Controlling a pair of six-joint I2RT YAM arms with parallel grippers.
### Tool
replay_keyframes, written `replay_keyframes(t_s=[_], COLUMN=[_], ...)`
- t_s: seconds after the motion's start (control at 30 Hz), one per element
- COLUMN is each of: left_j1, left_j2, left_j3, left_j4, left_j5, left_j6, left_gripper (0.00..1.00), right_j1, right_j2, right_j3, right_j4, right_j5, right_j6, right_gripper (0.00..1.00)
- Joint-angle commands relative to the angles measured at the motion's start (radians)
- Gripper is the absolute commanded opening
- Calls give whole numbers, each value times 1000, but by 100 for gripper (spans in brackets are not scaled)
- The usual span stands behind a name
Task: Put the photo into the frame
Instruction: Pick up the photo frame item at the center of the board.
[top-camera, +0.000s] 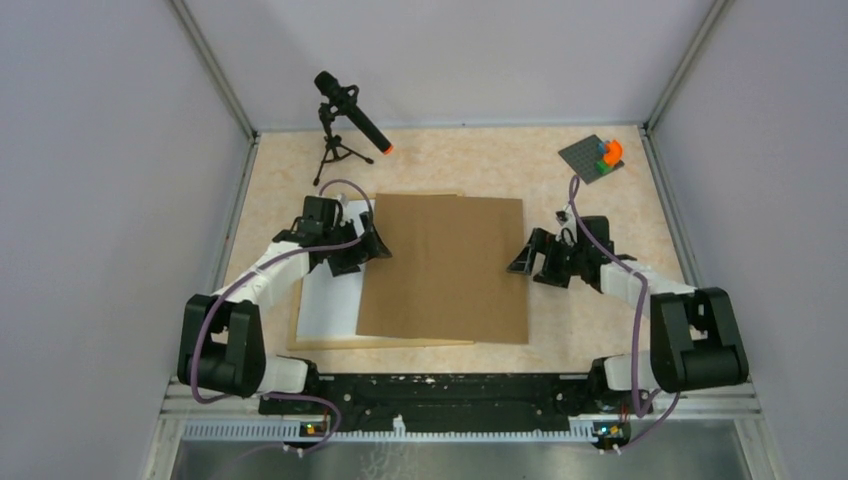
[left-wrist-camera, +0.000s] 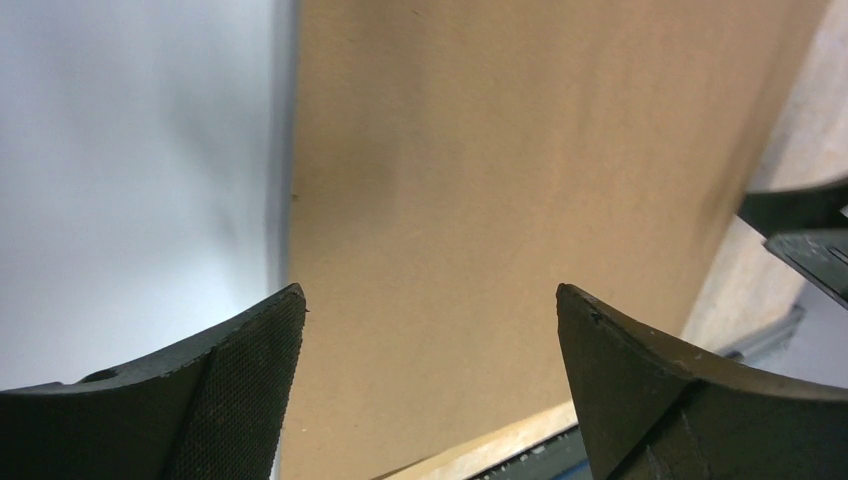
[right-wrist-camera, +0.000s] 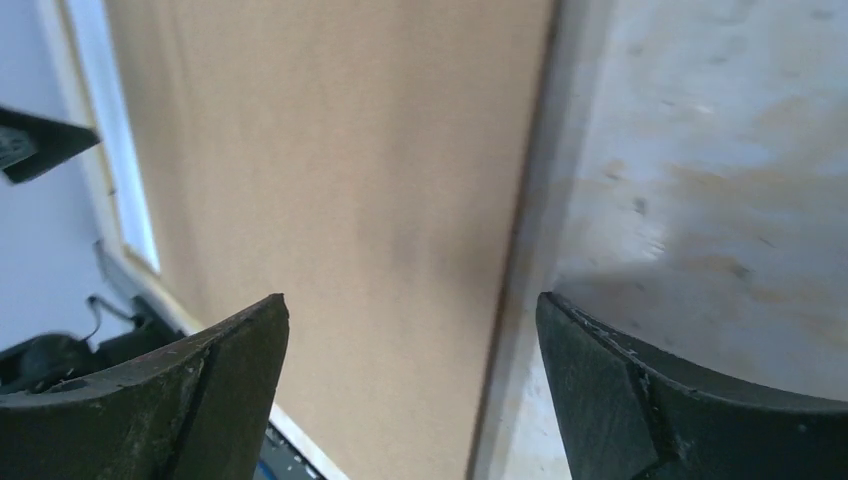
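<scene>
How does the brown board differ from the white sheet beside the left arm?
The board is brown; the sheet is white. The board lies on top, almost wholly in view; the sheet lies beneath it, with only a strip on its left side showing. The board reaches across to the right arm's side; the sheet shows only by the left arm. Both lie flat.

Centre: a brown backing board (top-camera: 445, 268) lies askew over a white sheet (top-camera: 328, 305) and the light wood frame (top-camera: 400, 344) on the tabletop (top-camera: 480, 160). The left fingers (top-camera: 378, 250) and right fingers (top-camera: 520, 262), spread, flank its side edges. Upper left: microphone (top-camera: 350, 118) on tripod. Upper right: grey plate (top-camera: 590, 160) bearing coloured blocks.
</scene>
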Motion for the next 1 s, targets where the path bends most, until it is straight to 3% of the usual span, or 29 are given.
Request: replay_keyframes(t_s=[0.0, 0.2, 0.33, 0.5, 0.63, 0.77, 0.9, 0.97], left_j1=[-1, -2, -2, -2, -3, -4, 3, 21], left_j2=[-6, 61, 105, 89, 64, 22, -70, -103], left_j3=[3, -71, -113, -127, -118, -61, 69, 141], left_j4=[78, 137, 164, 178, 173, 113, -11, -79], left_j5=[180, 226, 223, 204, 207, 211, 126, 24], left_j6=[34, -23, -58, -63, -63, -6, 137, 182], left_gripper=[97, 97, 97, 97, 96, 96, 98, 98], right_j1=[1, 0, 2, 76, 180, 209, 207, 206], right_j2=[115, 250, 221, 157, 172, 229, 296, 346], right_j3=[-51, -90, -138, -169, -172, -169, -135, -130], right_j4=[182, 500, 750, 952, 1127, 1203, 1185, 1282], right_j5=[-215, -421, -518, -511, -408, -305, -340, -374], right_j6=[58, 200, 376, 551, 662, 697, 724, 804], right_gripper=[90, 73, 62, 60, 59, 31, 2, 0])
